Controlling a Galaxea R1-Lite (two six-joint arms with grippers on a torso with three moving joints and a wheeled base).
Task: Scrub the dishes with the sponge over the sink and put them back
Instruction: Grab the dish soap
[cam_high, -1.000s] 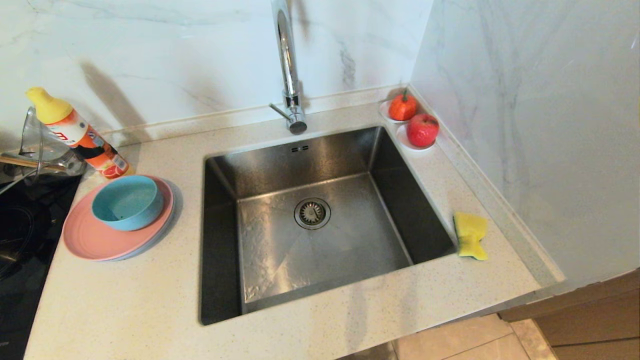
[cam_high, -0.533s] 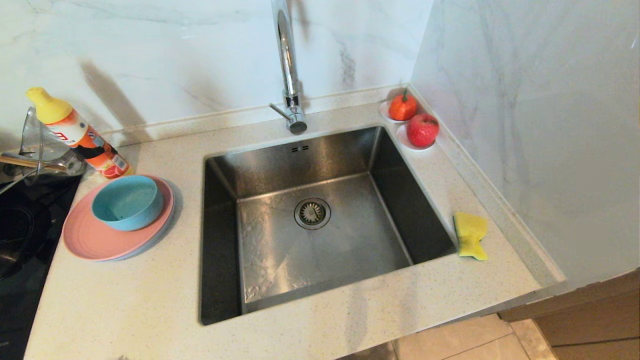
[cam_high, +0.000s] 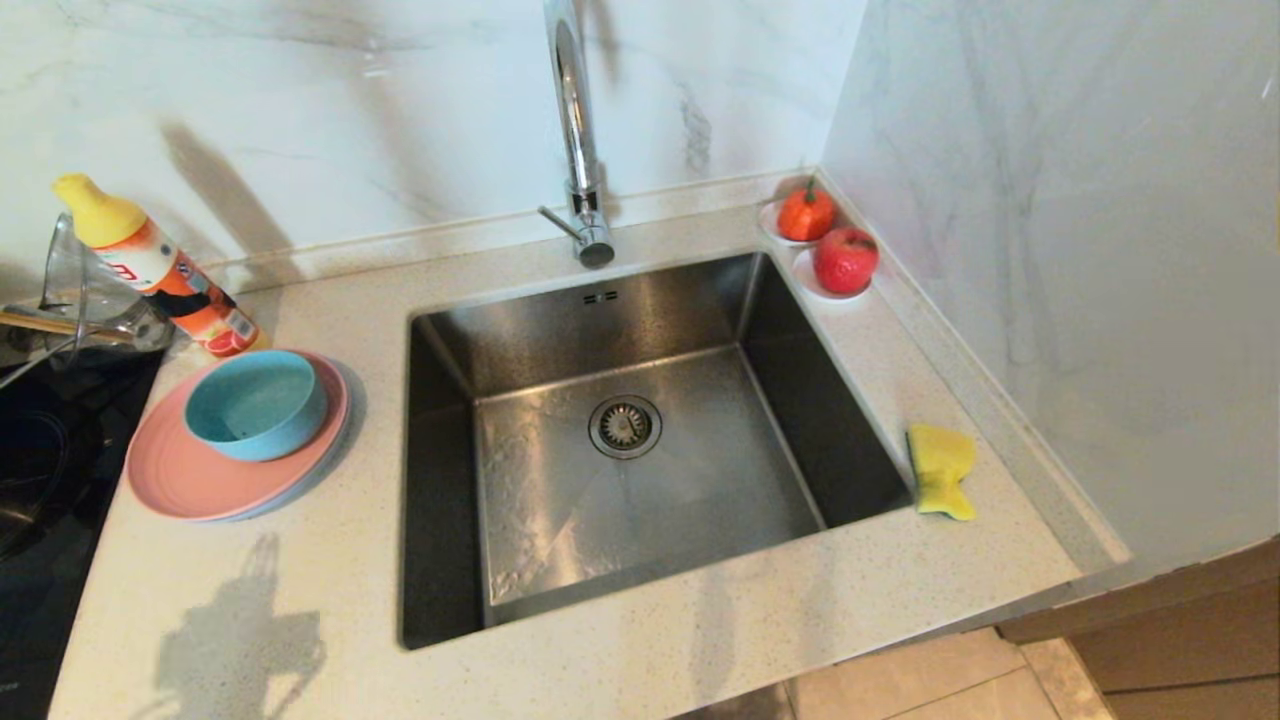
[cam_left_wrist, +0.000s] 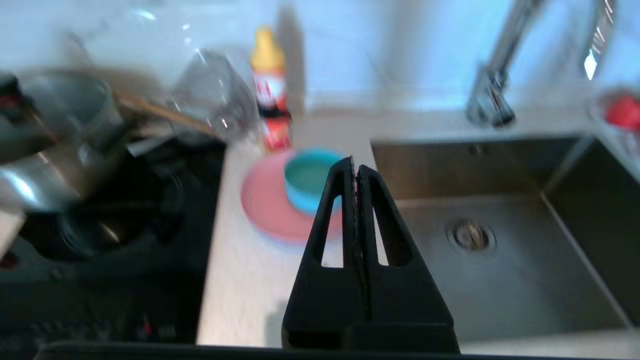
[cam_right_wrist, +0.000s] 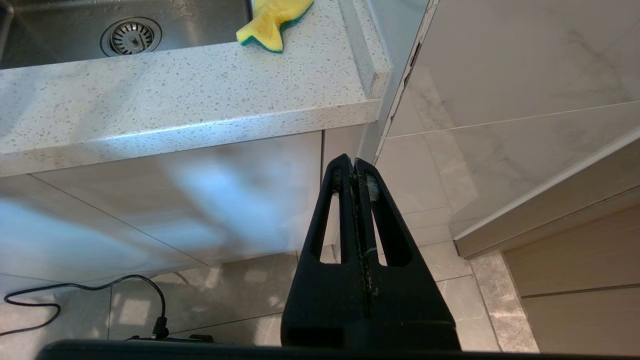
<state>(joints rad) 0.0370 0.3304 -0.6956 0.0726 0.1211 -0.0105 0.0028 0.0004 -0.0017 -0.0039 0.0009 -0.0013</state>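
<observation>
Nothing is scrubbed yet: the bowl (cam_high: 256, 404) sits on the stacked plates (cam_high: 190, 480) left of the sink (cam_high: 620, 440), the sponge (cam_high: 940, 470) lies dry-looking on the bench (cam_high: 300, 620) right of the sink. Left tool (cam_left_wrist: 356, 167) and right tool (cam_right_wrist: 355, 167) are both pressed closed, empty; the right hangs higher than the bench top, out past its front edge.

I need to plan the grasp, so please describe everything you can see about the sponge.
The sponge is small and yellow with a green scouring layer underneath, as the right wrist view shows. Its outline is pinched in the middle, so it looks bent or squeezed rather than a clean rectangle. It lies flat, yellow side up, on the speckled countertop, right of the sink, close to the basin's edge. Nothing rests on it and no gripper touches it.
</observation>
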